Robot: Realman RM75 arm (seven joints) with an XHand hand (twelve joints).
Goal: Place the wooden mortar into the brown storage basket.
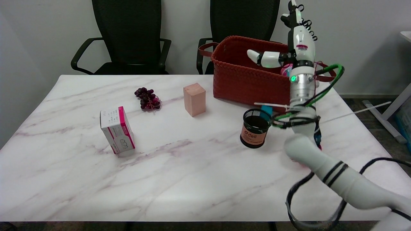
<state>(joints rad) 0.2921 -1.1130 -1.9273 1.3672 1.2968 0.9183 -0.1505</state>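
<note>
Marble-patterned table (pixel 179 179), white with purplish veins, seen from above its near side. Brown woven basket (pixel 247 77) with strap handles stood at the far right of the table, in front of two black office chairs (pixel 128 35). Right hand (pixel 293 48) was raised above the basket's right end, upright, its fingers (pixel 293 14) pointing up and its thumb stretched sideways to the left over the basket opening — fingers apart, nothing held. The white right arm (pixel 321 163) rose to it from the lower right corner, wrapped at the wrist with green and black cables and white cable ties. Wooden mortar: not visible on the table or in the hand; the basket's inside was hidden behind its near wall, so its place could not be told. Black mesh pen cup (pixel 255 127) with an orange label stood just in front of the basket, near the arm's wrist, a small teal item (pixel 266 109) showing behind it. Pinkish wooden block (pixel 194 99) stood upright left of the basket. Bunch of dark grapes (pixel 147 98) lay farther left. White-and-pink carton (pixel 117 129) stood nearer the left front — tilted slightly.
</note>
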